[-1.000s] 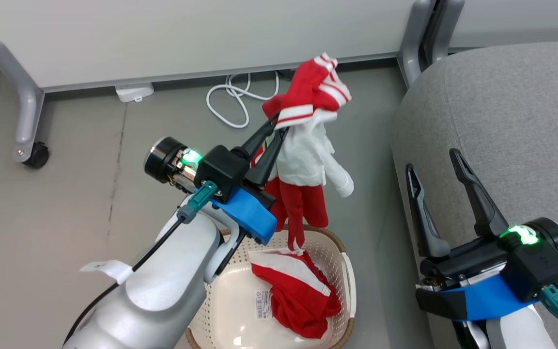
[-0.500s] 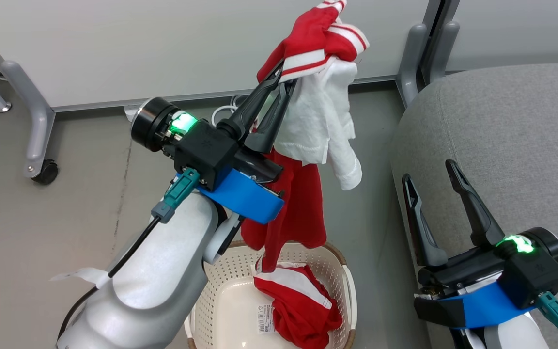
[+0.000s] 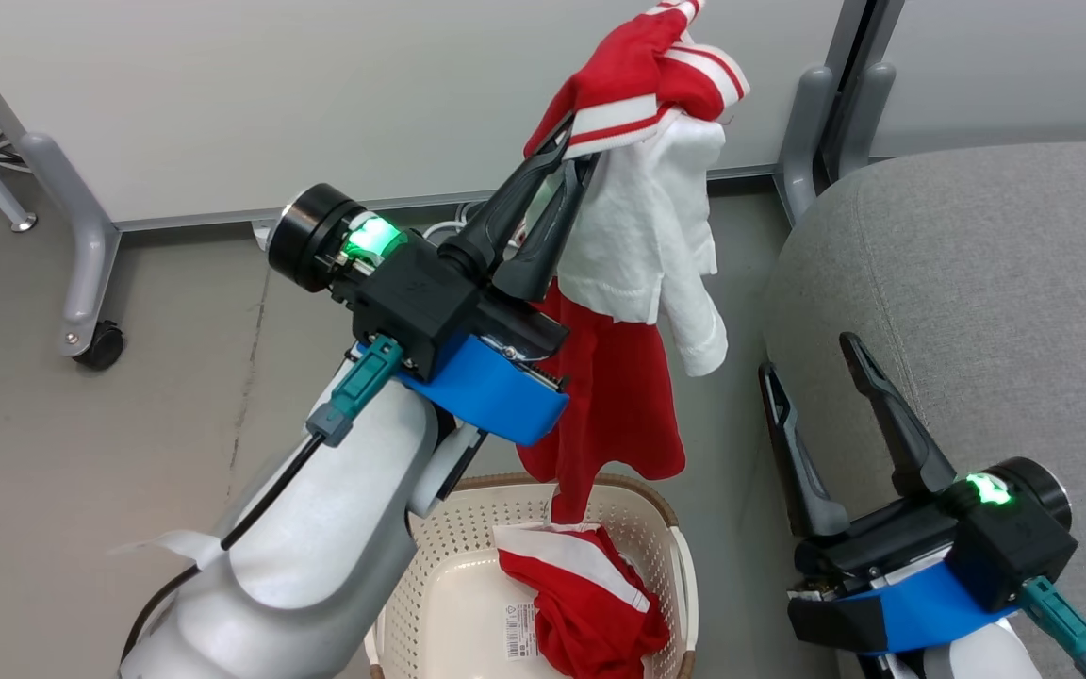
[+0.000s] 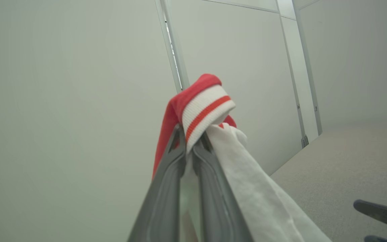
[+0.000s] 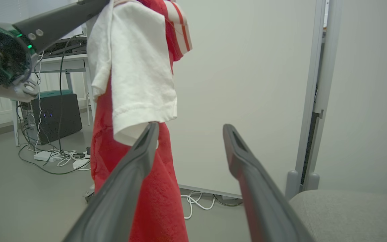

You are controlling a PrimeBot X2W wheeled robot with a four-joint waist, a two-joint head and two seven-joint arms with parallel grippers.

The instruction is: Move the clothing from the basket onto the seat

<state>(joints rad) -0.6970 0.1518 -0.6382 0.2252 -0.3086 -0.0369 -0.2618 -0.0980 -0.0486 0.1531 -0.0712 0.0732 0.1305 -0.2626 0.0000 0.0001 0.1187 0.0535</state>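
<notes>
The left pincer [image 3: 581,149] pinches one red cloth [image 3: 633,415] up high over the basket [image 3: 684,566], the other red cloth [image 3: 590,604] lies in the basket, and the right pincer [image 3: 809,358] is spread wide beside the grey seat [image 3: 977,283].

grey floor [image 3: 81,453], pale partition panels [image 3: 317,94] on grey legs [image 3: 81,245], one caster [image 3: 100,347] at left. white cable [image 5: 195,201] coiled at the panel foot. black box [image 5: 57,116] under a far desk [image 5: 62,63], cables [image 5: 55,158] tangled beside it. even light.

Grey floor [image 3: 81,471] bears the basket [image 3: 468,533], a white cable [image 5: 195,201], a castor [image 3: 100,345]
</notes>
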